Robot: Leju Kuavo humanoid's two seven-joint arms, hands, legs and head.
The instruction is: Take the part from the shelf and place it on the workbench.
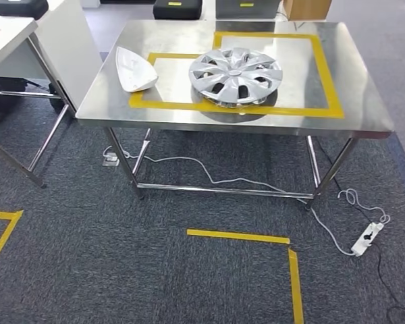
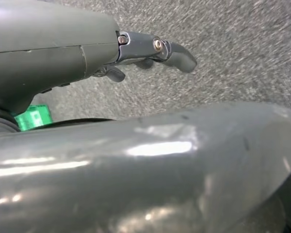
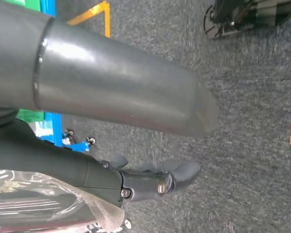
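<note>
A silver hubcap (image 1: 235, 74) lies on the steel workbench (image 1: 353, 101), inside a yellow tape outline. A white, roughly triangular part (image 1: 133, 69) rests on the bench's left end. My left hand (image 2: 144, 48) hangs over grey carpet with its dark fingers (image 2: 175, 53) stretched out and its thick grey thumb (image 2: 144, 165) apart; nothing is in it. My right hand (image 3: 144, 182) also hangs over the carpet, fingers (image 3: 184, 171) straight and thumb (image 3: 111, 82) apart, holding nothing. A clear plastic sheet (image 3: 45, 204) shows beside its wrist.
A second table (image 1: 7, 34) stands at the far left, with dark cases (image 1: 177, 8) behind the bench. A white cable (image 1: 231, 181) and power strip (image 1: 366, 237) lie on the carpet under and right of the bench. Yellow floor tape (image 1: 241, 236) marks the carpet in front.
</note>
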